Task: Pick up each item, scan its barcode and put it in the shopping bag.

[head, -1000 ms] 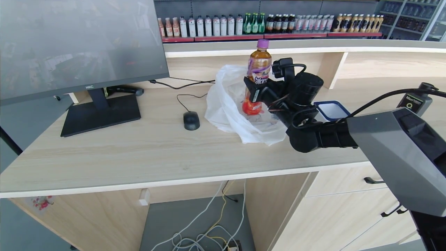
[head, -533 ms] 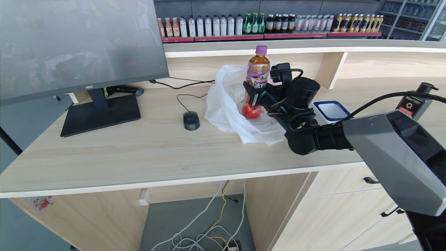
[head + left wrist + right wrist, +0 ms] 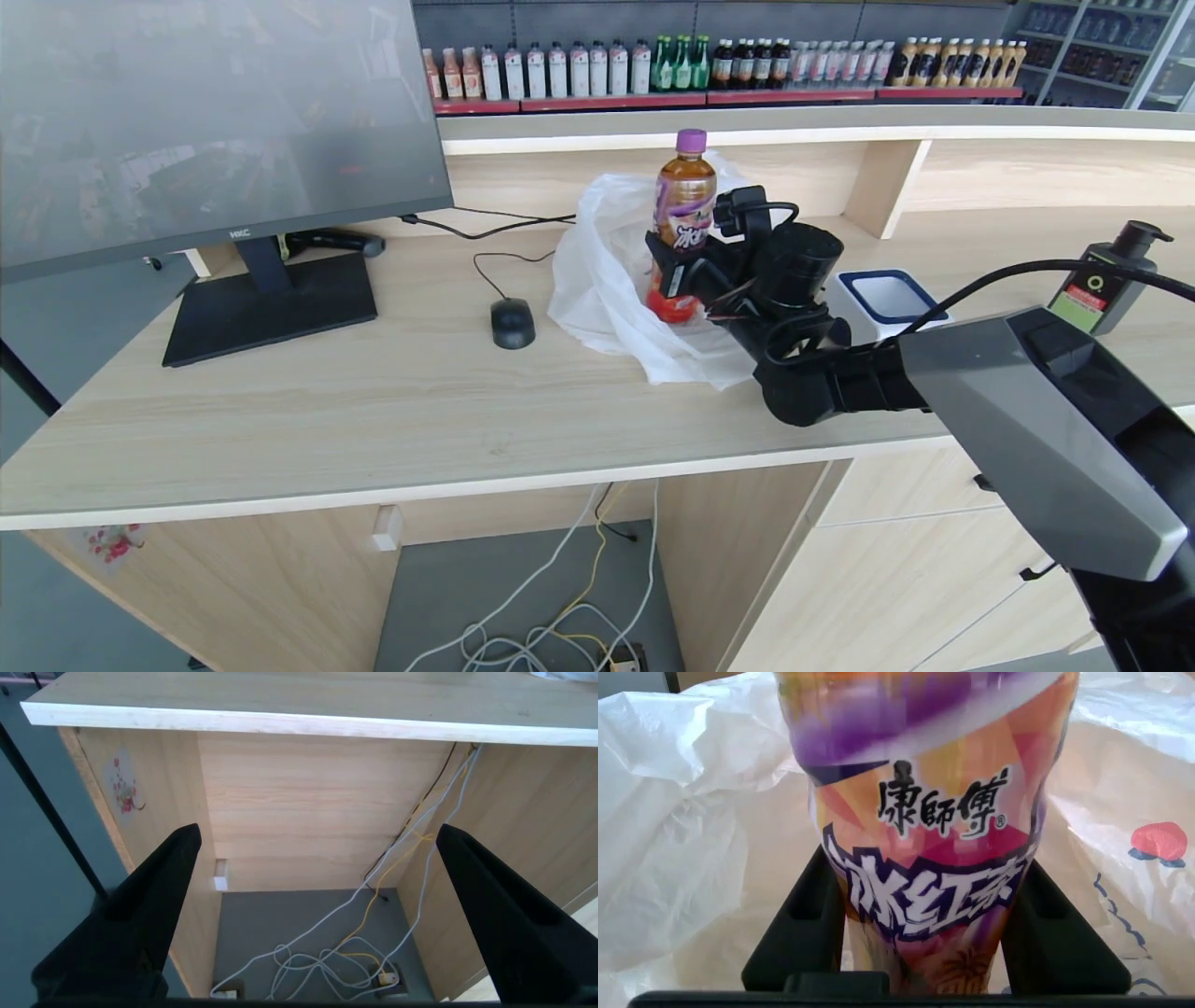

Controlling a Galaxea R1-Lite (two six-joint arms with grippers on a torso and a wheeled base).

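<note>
Head view, table (image 3: 373, 392): pale wood, carrying everything listed here.
Monitor (image 3: 215, 112): at the table's left, well apart from the work.
Shopping bag (image 3: 607, 280): white and crumpled, mid-table, its mouth open upward.
Right tool (image 3: 684, 271): clamped round the lower half of the bottle, one finger on either side of the label.
Bottle (image 3: 684, 196): upright, purple cap on top, long axis vertical, held at the bag's mouth. I cannot tell whether its base touches the plastic.
Left tool (image 3: 318, 849): fingers spread wide and holding nothing, out in front of the table edge, so that arm is much the farther from the bag.
Mouse (image 3: 513, 323): just left of the bag.
Coming move: the bag lies directly beneath and behind the bottle, so I judge a short lowering and release by the right arm is called for.
</note>
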